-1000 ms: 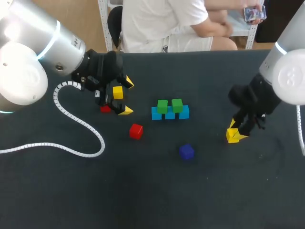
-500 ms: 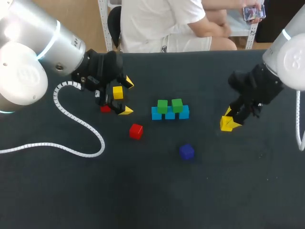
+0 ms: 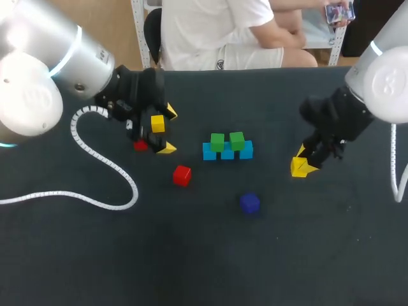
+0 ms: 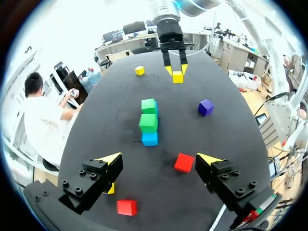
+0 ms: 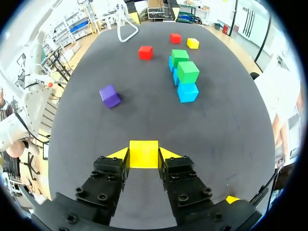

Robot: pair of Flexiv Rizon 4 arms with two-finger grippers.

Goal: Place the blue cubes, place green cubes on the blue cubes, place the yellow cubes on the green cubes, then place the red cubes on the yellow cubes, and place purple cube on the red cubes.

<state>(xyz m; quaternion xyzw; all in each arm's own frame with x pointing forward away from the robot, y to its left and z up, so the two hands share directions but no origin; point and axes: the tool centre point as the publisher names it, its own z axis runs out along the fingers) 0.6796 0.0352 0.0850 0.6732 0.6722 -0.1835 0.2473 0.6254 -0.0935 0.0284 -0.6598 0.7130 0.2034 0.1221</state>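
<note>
Step in hand: we judge this to be carrying a yellow cube [image 5: 144, 153] over to the green cubes [image 3: 227, 141].
Right jaws: closed on that yellow cube, one finger on each of two opposite sides.
Where the cube is: low over the surface [image 3: 191, 261], to the right of the stack and well apart from it.
Stack: a row of blue cubes [image 3: 227, 153] with two green cubes on top, side by side.
Doing it well: we should lift the cube higher than the green tops before crossing. We should then square it to the row, lower it straight down and let go only once it sits flat. A sideways nudge could push a green cube off.
Right arm [image 3: 382, 89]: it comes in from the right, wrist bent so the jaws point down and towards the stack.
Left arm [image 3: 57, 70]: it is on the far left of the surface with its jaws spread wide and gripping nothing. A second yellow cube [image 3: 157, 123] lies between the fingers, beside one of them.
Waiting: two red cubes [image 3: 182, 174] and the purple cube [image 3: 250, 203] lie loose on the surface.
</note>
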